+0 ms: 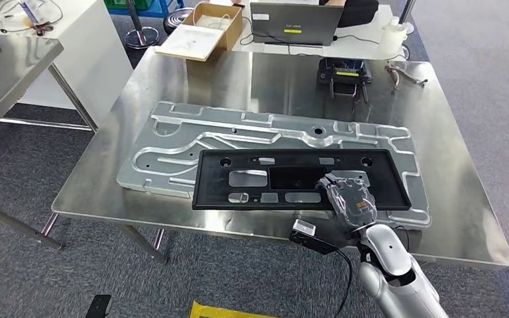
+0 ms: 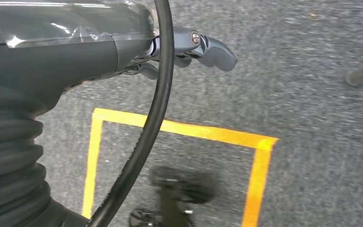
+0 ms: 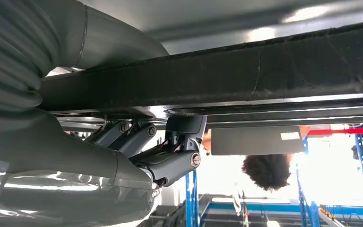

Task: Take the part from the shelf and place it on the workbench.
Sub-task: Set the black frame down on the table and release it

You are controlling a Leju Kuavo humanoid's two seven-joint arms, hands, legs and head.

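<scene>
The part [image 1: 298, 179], a flat black rectangular frame with cut-outs, is held in the air over a large silver plate [image 1: 192, 142] with raised ribs. Behind these stand a laptop [image 1: 295, 23], an open cardboard box [image 1: 215, 26] and a small black device [image 1: 344, 71]. The right hand [image 1: 350, 202] grips the part's near edge towards its right end; the right wrist view shows its fingers [image 3: 175, 163] curled against the black edge [image 3: 264, 71]. The left hand [image 2: 189, 47] hangs over grey carpet [image 2: 312, 94] marked with yellow tape [image 2: 184, 127], fingers loosely bent and holding nothing.
</scene>
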